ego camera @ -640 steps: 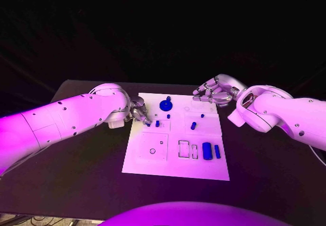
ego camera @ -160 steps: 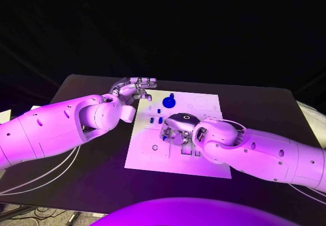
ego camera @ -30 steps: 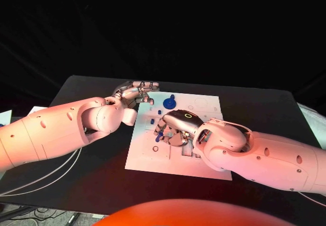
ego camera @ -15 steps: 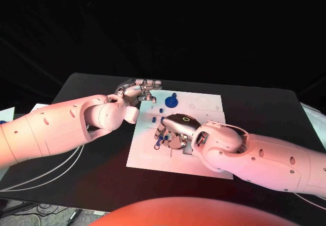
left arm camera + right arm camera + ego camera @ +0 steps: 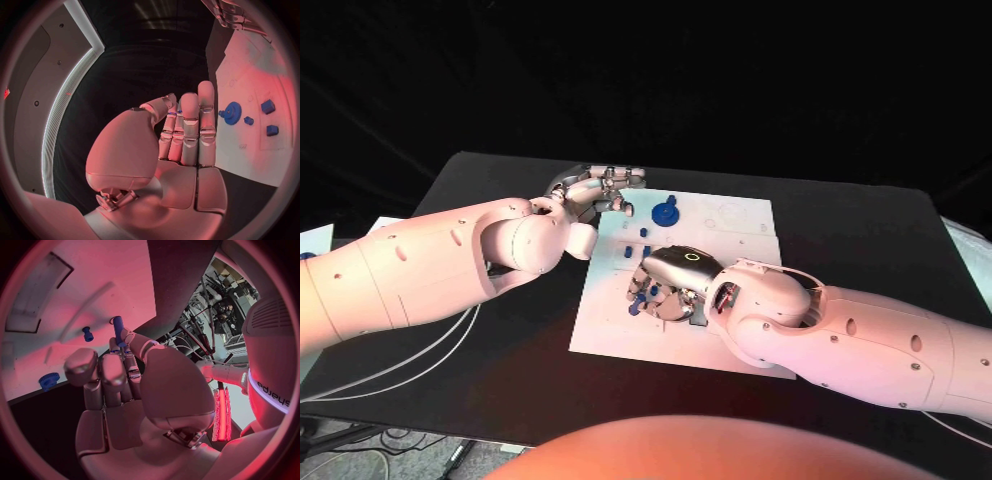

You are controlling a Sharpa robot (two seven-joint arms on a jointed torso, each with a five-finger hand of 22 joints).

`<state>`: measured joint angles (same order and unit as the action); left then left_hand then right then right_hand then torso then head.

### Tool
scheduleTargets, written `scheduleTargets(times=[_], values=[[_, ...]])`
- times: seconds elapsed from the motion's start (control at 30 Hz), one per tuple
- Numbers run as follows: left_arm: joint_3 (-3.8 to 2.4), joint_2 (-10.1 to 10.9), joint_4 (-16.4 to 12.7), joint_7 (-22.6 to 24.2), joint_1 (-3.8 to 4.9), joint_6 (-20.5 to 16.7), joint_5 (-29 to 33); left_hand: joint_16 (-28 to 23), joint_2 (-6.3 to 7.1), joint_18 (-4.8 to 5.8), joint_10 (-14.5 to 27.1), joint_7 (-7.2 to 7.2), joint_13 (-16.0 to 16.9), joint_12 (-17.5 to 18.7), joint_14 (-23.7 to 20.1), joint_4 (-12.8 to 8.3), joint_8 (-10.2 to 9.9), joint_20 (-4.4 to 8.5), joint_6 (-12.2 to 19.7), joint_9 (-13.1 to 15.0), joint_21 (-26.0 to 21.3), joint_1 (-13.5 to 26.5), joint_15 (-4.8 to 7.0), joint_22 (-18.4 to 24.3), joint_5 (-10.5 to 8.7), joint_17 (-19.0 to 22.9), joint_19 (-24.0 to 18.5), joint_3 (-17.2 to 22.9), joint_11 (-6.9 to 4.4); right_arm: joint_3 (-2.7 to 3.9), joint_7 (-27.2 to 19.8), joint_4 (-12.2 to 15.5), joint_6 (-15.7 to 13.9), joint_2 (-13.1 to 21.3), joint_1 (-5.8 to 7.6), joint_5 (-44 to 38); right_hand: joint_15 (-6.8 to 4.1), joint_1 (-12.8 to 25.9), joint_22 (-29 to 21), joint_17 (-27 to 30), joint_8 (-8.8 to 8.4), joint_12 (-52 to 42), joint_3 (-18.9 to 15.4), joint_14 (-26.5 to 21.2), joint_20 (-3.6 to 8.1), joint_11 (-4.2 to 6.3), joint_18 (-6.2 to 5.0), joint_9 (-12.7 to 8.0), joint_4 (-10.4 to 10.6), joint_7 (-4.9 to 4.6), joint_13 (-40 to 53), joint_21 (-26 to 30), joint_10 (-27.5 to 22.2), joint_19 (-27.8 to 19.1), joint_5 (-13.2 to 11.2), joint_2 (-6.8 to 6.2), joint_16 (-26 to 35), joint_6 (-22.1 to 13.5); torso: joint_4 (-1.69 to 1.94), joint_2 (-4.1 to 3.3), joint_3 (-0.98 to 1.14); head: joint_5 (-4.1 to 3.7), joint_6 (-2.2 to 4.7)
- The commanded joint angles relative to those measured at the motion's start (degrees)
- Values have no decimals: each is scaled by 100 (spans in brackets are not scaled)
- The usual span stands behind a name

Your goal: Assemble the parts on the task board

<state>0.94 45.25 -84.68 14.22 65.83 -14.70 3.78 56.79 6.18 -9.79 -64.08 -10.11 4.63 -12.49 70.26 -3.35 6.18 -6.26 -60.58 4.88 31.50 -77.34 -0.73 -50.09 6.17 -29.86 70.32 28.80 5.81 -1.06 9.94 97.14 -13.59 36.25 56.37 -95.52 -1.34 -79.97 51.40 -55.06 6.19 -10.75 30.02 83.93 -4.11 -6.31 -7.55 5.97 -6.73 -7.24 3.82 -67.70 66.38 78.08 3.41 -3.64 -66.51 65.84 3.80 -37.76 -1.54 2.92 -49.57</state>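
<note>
Down at the near half of the task board (image 5: 610, 335), the right hand (image 5: 672, 283) hovers low with a thin blue peg (image 5: 117, 330) pinched in its fingers (image 5: 128, 347), tip aimed at the board. If the peg goes in tilted it'll likely jam or slip out. Further back, the blue gear (image 5: 666, 212) sits on the board's far end, and the left hand (image 5: 599, 192) floats by the far left corner on the black worktop (image 5: 848, 230), fingers partly curled and holding nothing.

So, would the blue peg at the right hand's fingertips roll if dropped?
The blue peg looks slim and round, so lying down it would probably roll. It seems to be stiff, light plastic. Its smooth side may slip in the right hand.
</note>
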Motion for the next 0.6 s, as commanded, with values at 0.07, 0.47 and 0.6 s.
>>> scheduleTargets(times=[0.07, 0.47, 0.6], values=[[-3, -14, -5, 31, 2, 113, -30, -32, -42, -63, 40, -8, -6, -29, -46, 0, 38, -3, 18, -10, -36, -12, -2, 10, 14, 7, -36, -36, 6, -8, -31, -32, 138, -29, -23, -110, -26, -94, -4, 7, 7, -38, 45, 107, -6, 285, 63, 1, -1, -45, 83, -12, 315, 9, 15, 84, -10, 1, 3, 1, -1, 6, -7], [-3, -15, -5, 26, 2, 120, -30, -32, -42, -63, 40, -8, -6, -29, -46, 0, 38, -3, 18, -10, -36, -12, -2, 10, 14, 7, -36, -36, 6, -17, 148, -146, 253, -133, -63, -412, -25, -89, -8, 17, 5, -34, 53, 105, -7, 284, 62, 0, -3, -45, 82, -11, 311, 6, 18, 85, -4, -2, 3, 1, -2, 10, -29], [-3, -13, -3, 25, 2, 118, -30, -32, -42, -63, 40, -8, -6, -29, -46, 0, 38, -3, 18, -10, -36, -12, -2, 10, 14, 7, -36, -36, 6, -23, 184, -143, 409, -154, -68, -499, -24, -86, -8, 15, 3, -31, 59, 105, -8, 284, 62, 0, -8, -45, 82, -11, 307, 4, 19, 81, -6, -5, -3, 4, -3, 10, -36]])
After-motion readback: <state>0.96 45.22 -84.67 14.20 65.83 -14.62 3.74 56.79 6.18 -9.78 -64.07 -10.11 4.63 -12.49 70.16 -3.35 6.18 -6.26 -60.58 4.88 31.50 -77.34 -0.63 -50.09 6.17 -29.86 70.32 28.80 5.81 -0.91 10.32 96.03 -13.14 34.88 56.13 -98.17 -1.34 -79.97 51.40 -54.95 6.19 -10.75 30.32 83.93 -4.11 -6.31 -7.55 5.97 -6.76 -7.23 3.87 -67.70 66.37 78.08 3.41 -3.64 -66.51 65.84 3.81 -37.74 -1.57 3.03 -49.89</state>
